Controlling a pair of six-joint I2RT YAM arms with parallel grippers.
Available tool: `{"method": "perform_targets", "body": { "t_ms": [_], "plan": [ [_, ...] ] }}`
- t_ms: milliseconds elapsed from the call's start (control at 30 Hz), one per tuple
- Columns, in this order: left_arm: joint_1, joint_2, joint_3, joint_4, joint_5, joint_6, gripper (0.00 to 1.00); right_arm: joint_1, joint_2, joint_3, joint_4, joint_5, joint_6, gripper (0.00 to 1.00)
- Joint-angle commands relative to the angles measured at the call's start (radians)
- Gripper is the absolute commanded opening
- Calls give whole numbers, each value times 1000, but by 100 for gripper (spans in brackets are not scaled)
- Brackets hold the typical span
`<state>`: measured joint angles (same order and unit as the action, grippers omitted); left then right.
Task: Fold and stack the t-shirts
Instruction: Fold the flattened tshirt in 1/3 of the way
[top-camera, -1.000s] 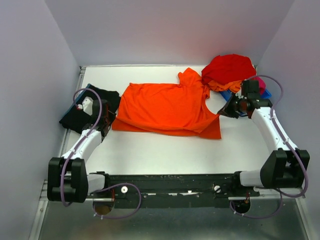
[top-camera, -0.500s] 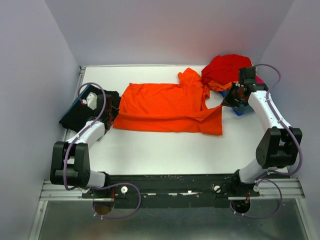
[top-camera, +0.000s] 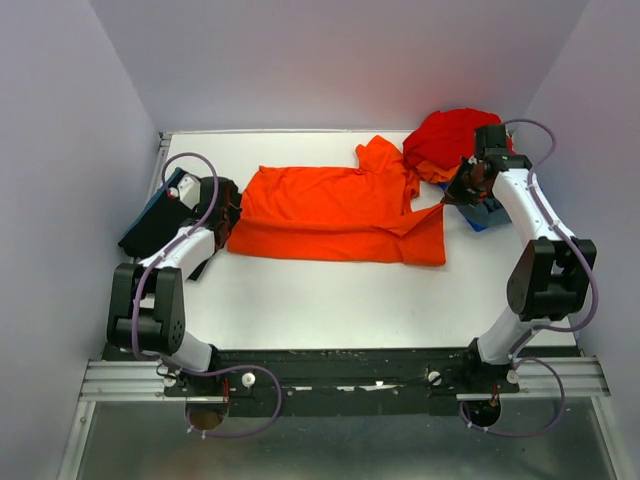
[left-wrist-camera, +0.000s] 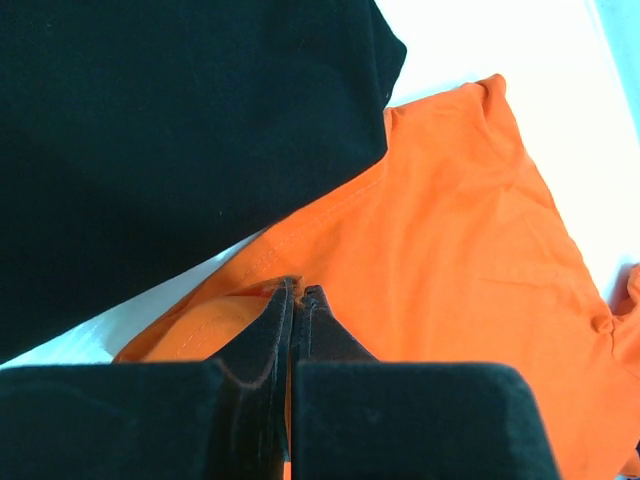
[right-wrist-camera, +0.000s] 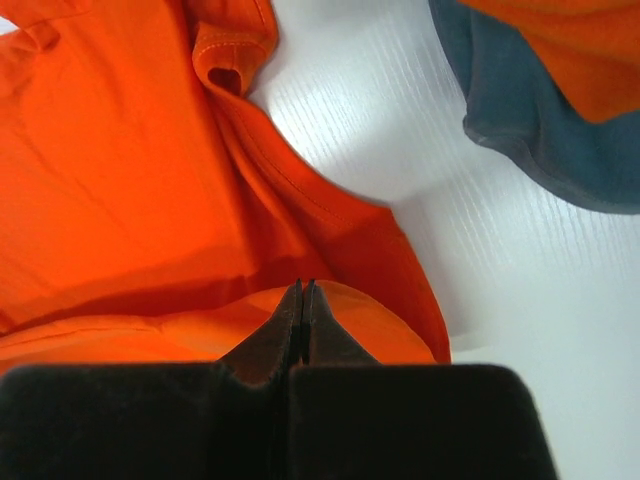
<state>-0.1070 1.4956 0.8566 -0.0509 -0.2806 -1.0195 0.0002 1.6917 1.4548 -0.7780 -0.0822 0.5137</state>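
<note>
An orange shirt (top-camera: 335, 210), likely soft, light and limp, lies spread mid-frame, its side edges pinched by the fully closed left gripper (left-wrist-camera: 297, 295) and right gripper (right-wrist-camera: 304, 287), sensible holds for folding.

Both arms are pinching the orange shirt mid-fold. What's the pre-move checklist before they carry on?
1. Left fingers shut on the orange t-shirt edge: ok.
2. Right fingers shut on the same shirt's edge: ok.
3. Black shirt out of the left grip: ok, it only lies beside it.
4. Blue shirt apart from the right grip: ok, bare table lies between.
5. Far sleeve flat: not ok, bunched.
6. Layers pinched per grip: cannot tell.
</note>
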Motion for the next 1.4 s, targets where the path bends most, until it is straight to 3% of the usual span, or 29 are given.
{"method": "perform_targets", "body": {
  "t_ms": [0,233,300,333,367,400,433,533,700,933,1100,1367],
  "plan": [
    [0,38,33,-21,-32,-5,0,0,43,59,-40,39,-21,1],
    [0,94,70,-32,-20,-2,0,0,56,49,-26,59,-11,4],
    [1,103,82,-35,-26,1,0,0,65,49,-14,42,-12,10],
    [1,110,93,-35,-25,5,2,0,69,52,-9,36,-14,22],
    [1,118,104,-36,-19,15,18,0,74,55,-4,27,-17,45],
    [3,123,113,-35,-14,25,35,0,69,49,8,19,-15,52],
    [3,123,122,-43,-12,27,51,0,57,39,16,19,-6,59],
    [3,86,114,-41,-5,38,74,0,-9,-23,49,16,31,65],
    [-5,-29,38,-58,9,24,74,21,-228,-304,206,-14,140,57],
    [-13,-208,-183,-86,15,-76,62,32,-524,-690,361,-62,289,49],
    [-13,-267,-260,-101,15,-91,60,34,-605,-789,362,-96,307,48],
    [-13,-206,-264,-110,26,-131,58,32,-621,-835,370,-88,315,48]
  ]
}}
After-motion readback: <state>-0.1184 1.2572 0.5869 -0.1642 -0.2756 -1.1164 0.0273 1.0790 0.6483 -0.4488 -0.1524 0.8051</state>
